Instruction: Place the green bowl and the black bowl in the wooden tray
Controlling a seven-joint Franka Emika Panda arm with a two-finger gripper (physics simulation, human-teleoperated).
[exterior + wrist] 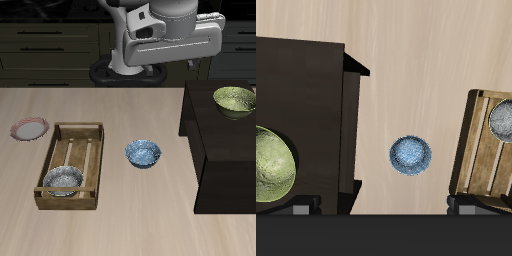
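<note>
Nearest the table's front edge, the black bowl [62,181] sits inside the wooden tray [72,166], at the tray's front end, upright on the slatted bottom, its grey speckled inside showing. In the wrist view the same bowl [501,119] shows within the tray [482,158]. One green bowl [235,99] rests upright on top of a dark cabinet [225,150] that stands on the table, well apart from the tray; the wrist view shows it [273,167] on that dark top [306,110]. Between the tray and the cabinet, on the bare table [140,225], lies one blue-white patterned bowl [143,153], also seen from the wrist [411,154]. One small pink-rimmed plate [29,129] lies beside the tray's back end. High at the table's back hangs the robot arm [165,40], far above every bowl and touching none. Only dark finger tips [466,202] show in the wrist view; whether the gripper is open or closed cannot be told, though nothing appears between them.
</note>
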